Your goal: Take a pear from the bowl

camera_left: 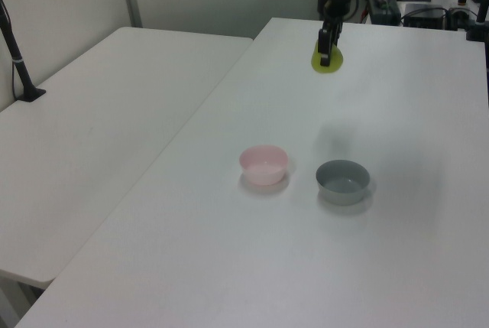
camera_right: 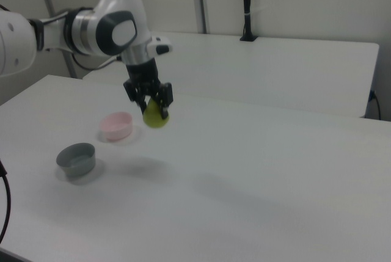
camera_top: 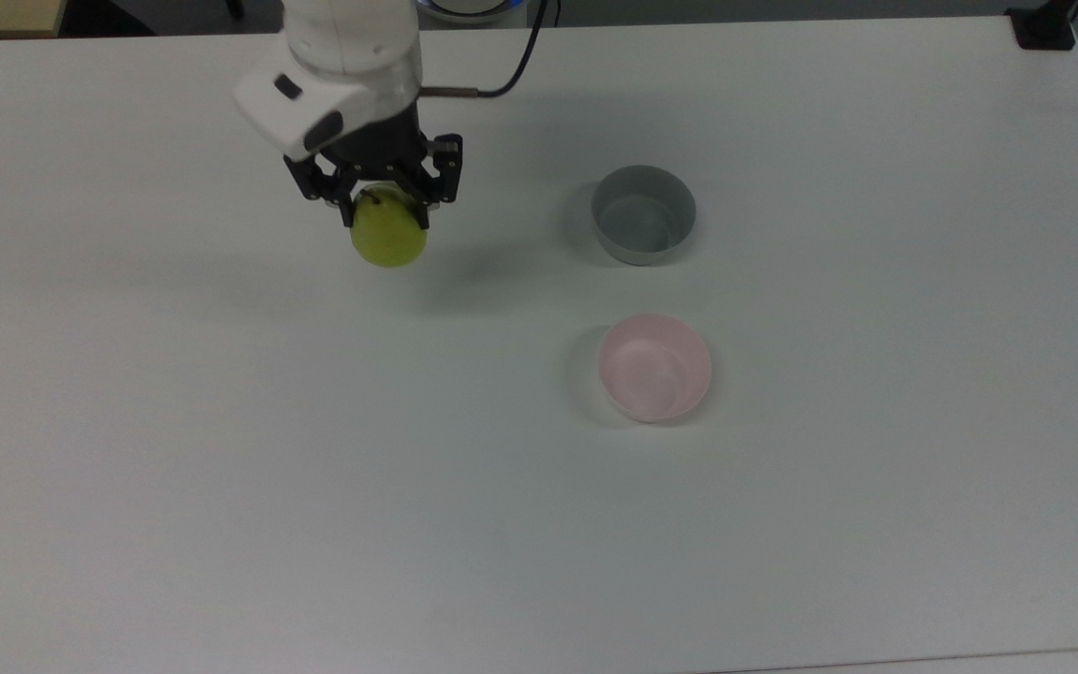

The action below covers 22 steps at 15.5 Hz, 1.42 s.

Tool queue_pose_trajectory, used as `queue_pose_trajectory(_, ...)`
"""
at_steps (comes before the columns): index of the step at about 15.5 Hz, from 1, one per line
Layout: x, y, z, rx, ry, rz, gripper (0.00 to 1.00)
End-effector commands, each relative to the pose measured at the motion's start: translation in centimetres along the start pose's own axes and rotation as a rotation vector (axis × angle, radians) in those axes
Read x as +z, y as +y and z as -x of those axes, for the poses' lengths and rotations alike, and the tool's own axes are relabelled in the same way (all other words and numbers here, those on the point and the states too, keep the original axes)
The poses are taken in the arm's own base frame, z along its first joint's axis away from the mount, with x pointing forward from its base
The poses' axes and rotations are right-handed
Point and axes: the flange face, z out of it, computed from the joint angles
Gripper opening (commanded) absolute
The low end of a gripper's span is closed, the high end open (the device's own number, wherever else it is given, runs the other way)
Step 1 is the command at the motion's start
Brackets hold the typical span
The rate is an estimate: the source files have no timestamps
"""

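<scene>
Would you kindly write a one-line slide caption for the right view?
Panda gripper holds the yellow-green pear above the white table, clear of the pale pink bowl and grey bowl.

My arm reaches over table, wrist pointing straight down, raised well above surface. My gripper (camera_top: 386, 212) closed around pear (camera_top: 390, 239), black fingers (camera_right: 164, 108) clamping fruit's upper part, one each side; pear hangs below fingertips.
</scene>
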Motion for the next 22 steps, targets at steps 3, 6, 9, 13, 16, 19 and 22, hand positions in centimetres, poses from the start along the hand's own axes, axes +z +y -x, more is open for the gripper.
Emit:
queue_pose_trajectory(3, 7.6, -1.4, -0.4, -0.057, -0.075, 0.046, 0.38)
queue_pose_trajectory(6, 10.0, -1.3, -0.6, -0.058, -0.072, 0.043, 0.39)
queue_pose_trajectory(9, 11.7, -1.2, -0.8, -0.058, -0.084, 0.042, 0.43)
queue_pose_trajectory(13, 12.6, -1.3, -1.0, -0.06, -0.084, 0.042, 0.47)
queue_pose_trajectory(16, 13.6, -1.2, -1.0, -0.067, -0.1, 0.05, 0.61)
queue_pose_trajectory(19, 13.5, -0.8, -0.9, -0.063, -0.099, 0.053, 0.86)
queue_pose_trajectory(22, 13.4, -0.7, -1.0, -0.063, -0.098, 0.053, 1.0)
